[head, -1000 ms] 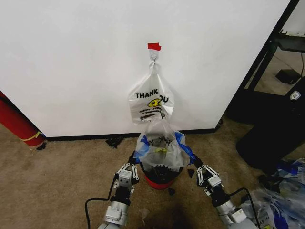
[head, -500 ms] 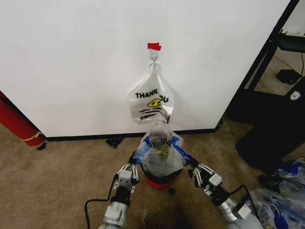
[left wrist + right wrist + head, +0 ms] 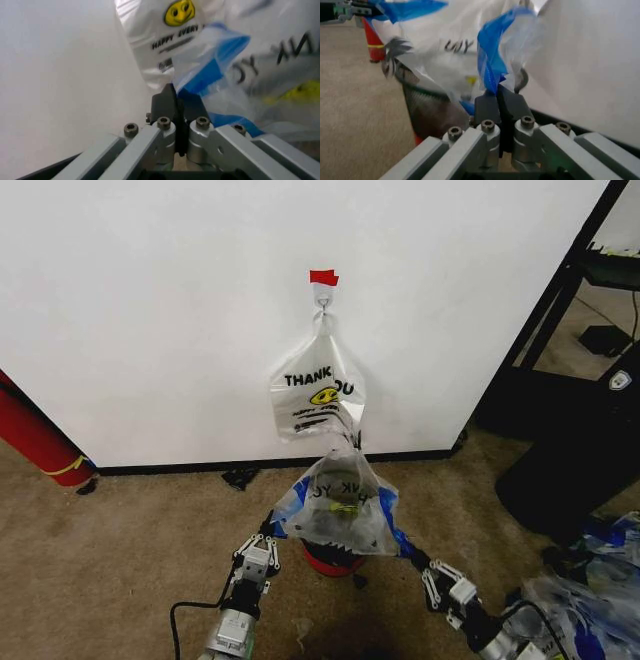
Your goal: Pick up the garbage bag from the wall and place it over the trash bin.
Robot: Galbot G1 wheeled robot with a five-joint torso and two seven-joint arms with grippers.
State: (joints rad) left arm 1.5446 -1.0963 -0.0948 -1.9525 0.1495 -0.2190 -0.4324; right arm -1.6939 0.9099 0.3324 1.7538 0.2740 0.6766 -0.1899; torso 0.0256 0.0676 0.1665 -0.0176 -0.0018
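Both the left pincer (image 3: 178,98) and right pincer (image 3: 499,98) were clamped on the flimsy, slippery garbage bag's (image 3: 340,505) blue edges, probably the surest hold.

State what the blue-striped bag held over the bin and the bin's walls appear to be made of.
The translucent white garbage bag with blue strips looks like thin, glossy plastic film: it crinkles, and dark shapes show through it. Both the left pincer and the right pincer pinch its blue edges. The small round trash bin seems to have dark, matte mesh walls, metal or plastic; its red base looks like plastic.
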